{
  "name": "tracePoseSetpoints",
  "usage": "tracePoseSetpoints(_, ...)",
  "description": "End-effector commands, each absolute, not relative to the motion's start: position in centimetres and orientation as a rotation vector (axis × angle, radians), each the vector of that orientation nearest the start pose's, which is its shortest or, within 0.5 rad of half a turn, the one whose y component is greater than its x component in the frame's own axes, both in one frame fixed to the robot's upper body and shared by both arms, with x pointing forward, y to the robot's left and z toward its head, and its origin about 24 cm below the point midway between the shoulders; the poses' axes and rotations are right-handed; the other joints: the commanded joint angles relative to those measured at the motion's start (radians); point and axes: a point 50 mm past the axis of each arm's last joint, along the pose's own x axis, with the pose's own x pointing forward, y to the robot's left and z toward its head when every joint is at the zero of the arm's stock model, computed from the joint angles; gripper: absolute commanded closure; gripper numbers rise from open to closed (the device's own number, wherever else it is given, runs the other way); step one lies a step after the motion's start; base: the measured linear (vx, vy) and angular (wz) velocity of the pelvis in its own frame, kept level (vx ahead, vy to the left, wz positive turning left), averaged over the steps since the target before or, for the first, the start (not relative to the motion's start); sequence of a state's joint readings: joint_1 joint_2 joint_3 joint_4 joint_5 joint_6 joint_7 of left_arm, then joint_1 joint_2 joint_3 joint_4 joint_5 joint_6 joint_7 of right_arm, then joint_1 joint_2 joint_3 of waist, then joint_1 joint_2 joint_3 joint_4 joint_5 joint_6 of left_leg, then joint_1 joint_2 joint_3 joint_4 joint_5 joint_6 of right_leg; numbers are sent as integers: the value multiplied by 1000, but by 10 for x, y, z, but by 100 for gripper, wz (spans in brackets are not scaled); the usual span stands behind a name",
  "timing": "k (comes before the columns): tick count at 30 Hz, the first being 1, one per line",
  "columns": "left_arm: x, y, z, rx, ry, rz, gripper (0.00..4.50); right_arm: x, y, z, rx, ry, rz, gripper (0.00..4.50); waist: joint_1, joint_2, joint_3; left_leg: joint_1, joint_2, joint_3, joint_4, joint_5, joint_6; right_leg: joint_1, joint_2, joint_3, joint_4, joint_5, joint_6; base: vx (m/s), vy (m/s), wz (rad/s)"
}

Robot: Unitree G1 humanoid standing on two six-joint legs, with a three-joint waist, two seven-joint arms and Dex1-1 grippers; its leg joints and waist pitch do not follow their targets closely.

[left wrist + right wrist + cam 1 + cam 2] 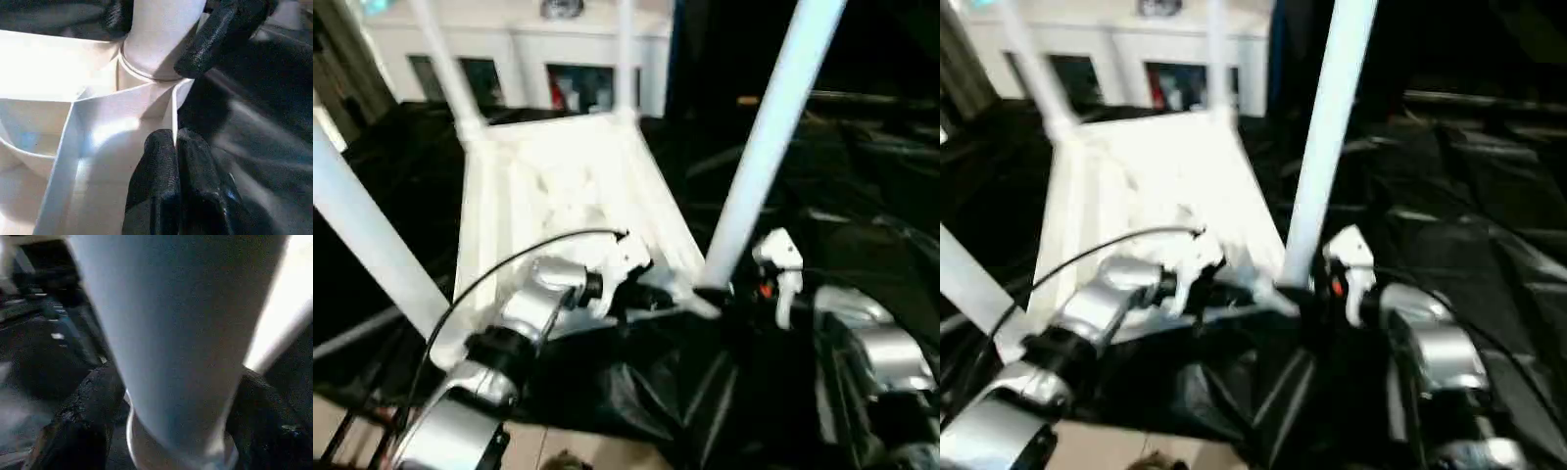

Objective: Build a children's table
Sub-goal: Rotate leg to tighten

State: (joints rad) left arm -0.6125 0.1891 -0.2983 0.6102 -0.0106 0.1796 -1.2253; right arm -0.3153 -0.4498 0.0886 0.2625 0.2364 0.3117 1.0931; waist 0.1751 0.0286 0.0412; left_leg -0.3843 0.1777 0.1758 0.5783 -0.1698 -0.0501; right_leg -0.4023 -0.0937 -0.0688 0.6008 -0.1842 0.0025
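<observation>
While we have all four legs standing in the upturned tabletop (558, 186), which lies ribs-up on the black-draped work table (862, 264), the near right leg (769, 147) is the one that worries us. It rises from the corner socket (149, 73) at about five o'clock of the tabletop and leans toward one o'clock.

Our right gripper (171, 406) has its two black fingers (78, 416) straddling the base of that leg, one on each side; whether they press the tube or merely flank it we cannot tell, so we call it spread around the leg. Our left gripper (176, 186) is clenched on the thin side wall of the tabletop just beside the same socket, one finger on each face of the wall.

We judge the risks as these. If the leg is not fully seated, drawing the right fingers away at an angle could drag it out of the socket or tip it. If the left pinch slips off the thin wall, the tabletop may skid on the loose cloth. The far legs (445, 69) at eleven and one o'clock, and the near left leg (372, 245) at eight o'clock, could be knocked by our forearms.
</observation>
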Motion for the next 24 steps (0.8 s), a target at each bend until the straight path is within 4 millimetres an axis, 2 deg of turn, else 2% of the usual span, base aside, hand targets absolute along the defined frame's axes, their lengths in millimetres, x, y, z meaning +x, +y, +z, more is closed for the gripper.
tracePoseSetpoints(1, 305, 65, 68, 198, 315, -1576, 450, 269, -165, 46, -27, 438, 1251, 139, 2, -12, -59, 18, 62, -15, -66, -222, 79, 50, -68, 42, -65, -163, -247, 0, 0, 0)
tracePoseSetpoints(4, 301, 73, 68, 202, 345, -1619, 450, 266, -166, 47, -38, 464, 1297, 139, 8, -13, -59, 18, 62, -15, -67, -222, 73, 48, -68, 43, -63, -166, -245, 0, 0, 0)
tracePoseSetpoints(8, 299, 82, 67, 207, 373, -1637, 450, 263, -165, 46, -68, 484, 1331, 181, 18, -12, -60, 20, 62, -15, -67, -220, 59, 45, -68, 44, -64, -178, -238, 0, 0, 0)
tracePoseSetpoints(13, 298, 89, 67, 213, 394, -1640, 450, 260, -166, 46, -61, 507, 1359, 205, 21, -13, -61, 19, 60, -15, -66, -208, 57, 46, -68, 44, -61, -159, -234, 0, 0, 0)
tracePoseSetpoints(19, 298, 87, 68, 219, 385, -1619, 450, 259, -167, 44, -56, 516, 1355, 228, 21, -15, -61, 17, 58, -15, -64, -200, 59, 47, -68, 44, -60, -164, -231, 0, 0, 0)
tracePoseSetpoints(24, 305, 77, 68, 200, 340, -1527, 450, 259, -160, 39, -32, 493, 1294, 232, 19, -16, -58, 17, 57, -16, -66, -225, 49, 44, -68, 45, -66, -212, -218, 0, 0, 0)
